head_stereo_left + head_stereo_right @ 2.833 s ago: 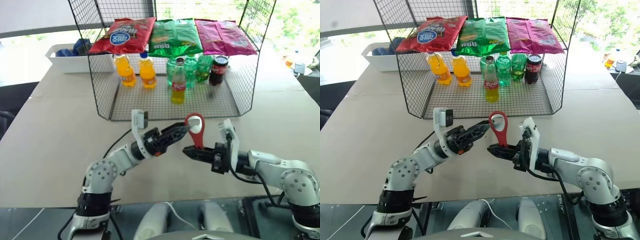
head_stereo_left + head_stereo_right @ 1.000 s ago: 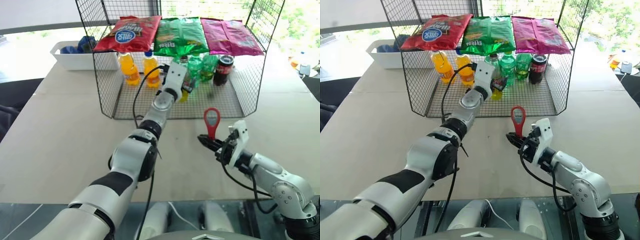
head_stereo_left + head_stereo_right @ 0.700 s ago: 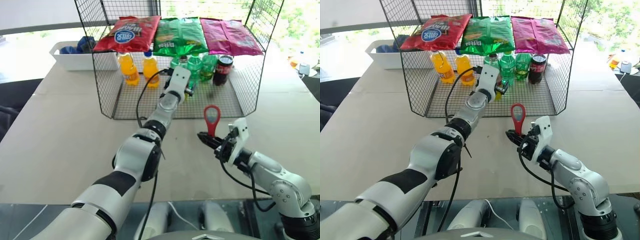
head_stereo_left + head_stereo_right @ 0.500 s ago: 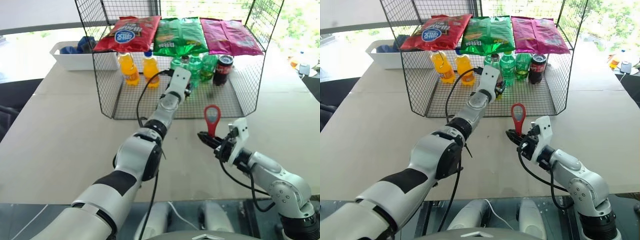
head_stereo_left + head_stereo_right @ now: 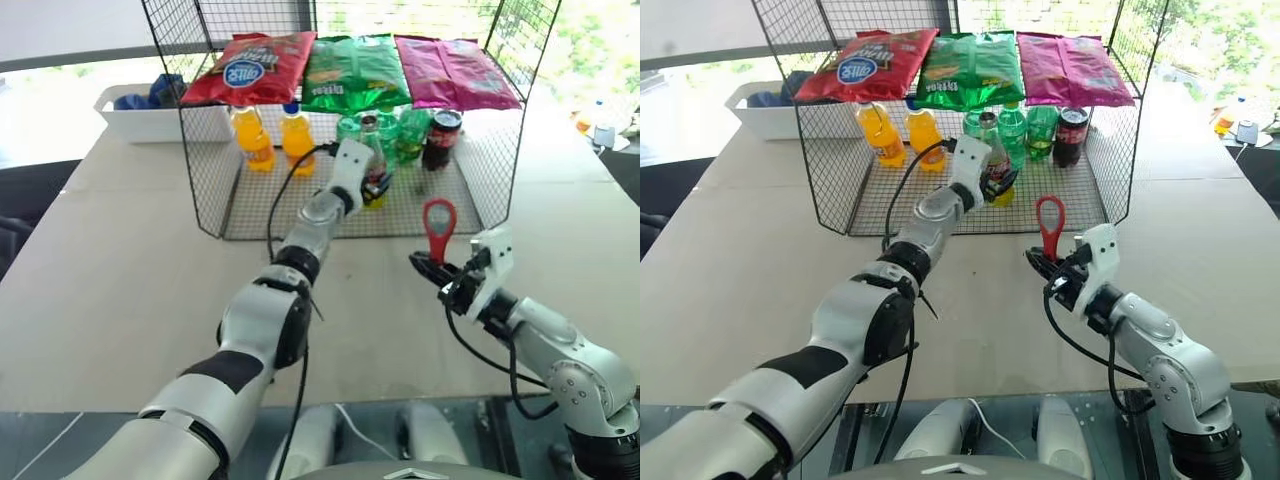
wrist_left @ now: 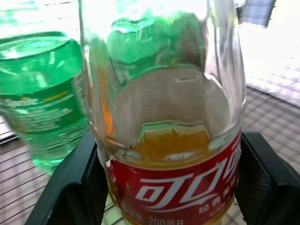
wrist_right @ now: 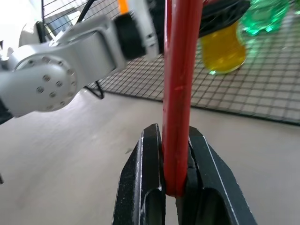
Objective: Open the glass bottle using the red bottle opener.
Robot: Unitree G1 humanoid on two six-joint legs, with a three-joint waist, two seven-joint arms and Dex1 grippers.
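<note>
Now, largest first.
Left arm: a second ago my left gripper (image 5: 374, 188) stood spread at the glass bottle (image 5: 373, 166); its fingers (image 6: 70, 187) have since closed in and clasp the red label band.
Bottle place: on the wire rack (image 5: 250, 215) floor, by the green bottles (image 6: 42, 93).
Meaning: I judge the bottle secured; uncapping comes later.
Right arm: right gripper (image 5: 1037, 262) pressed tight on the red bottle opener (image 5: 1049, 226), upright above the bench (image 5: 120, 270).
Writing: "Sprite"; Chinese characters and "200" on the red band.
</note>
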